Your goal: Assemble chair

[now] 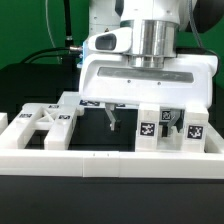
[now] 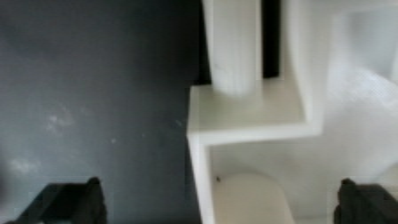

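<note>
Matte white blocky plastic chair part (image 2: 249,115): rigid, light, probably slick; best gripped across its narrow bar. Its long axis runs crosswise to the finger line. It seemingly stands upright on the dark table (image 2: 89,100), though blur limits certainty. The 2-finger gripper (image 2: 217,203) hovers directly above, jaws fully spread, holding nothing.

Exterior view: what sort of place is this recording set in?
Most likely a robotics lab bench, not a home. A robot arm hangs over a black tabletop edged by a white border rail, and the chair parts carry black-and-white tags.
</note>
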`<state>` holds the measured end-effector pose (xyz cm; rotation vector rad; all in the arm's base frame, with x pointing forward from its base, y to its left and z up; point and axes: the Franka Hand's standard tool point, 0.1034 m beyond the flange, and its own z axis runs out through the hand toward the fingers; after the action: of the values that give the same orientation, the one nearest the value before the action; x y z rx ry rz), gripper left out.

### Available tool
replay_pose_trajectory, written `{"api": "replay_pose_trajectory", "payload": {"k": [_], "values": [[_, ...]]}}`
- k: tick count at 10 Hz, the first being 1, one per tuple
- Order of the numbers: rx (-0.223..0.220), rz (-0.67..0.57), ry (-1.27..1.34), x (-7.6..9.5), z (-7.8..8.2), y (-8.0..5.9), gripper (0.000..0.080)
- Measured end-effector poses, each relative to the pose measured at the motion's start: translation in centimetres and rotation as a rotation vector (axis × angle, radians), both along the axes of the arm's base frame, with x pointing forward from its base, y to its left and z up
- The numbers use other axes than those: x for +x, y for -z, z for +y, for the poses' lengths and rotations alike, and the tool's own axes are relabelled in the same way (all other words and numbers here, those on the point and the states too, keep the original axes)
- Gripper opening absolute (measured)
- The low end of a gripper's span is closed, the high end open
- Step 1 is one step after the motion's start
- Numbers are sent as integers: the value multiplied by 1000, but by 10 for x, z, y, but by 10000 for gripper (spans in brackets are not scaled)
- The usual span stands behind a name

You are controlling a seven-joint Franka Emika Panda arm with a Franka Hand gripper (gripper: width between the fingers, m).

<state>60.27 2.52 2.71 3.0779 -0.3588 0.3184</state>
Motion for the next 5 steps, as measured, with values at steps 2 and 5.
{"api": "replay_pose_trajectory", "payload": {"k": [2,5], "values": [[-4,-6,0,-5,1,6,649],[-8,0,1,-10,-1,11,649]]}}
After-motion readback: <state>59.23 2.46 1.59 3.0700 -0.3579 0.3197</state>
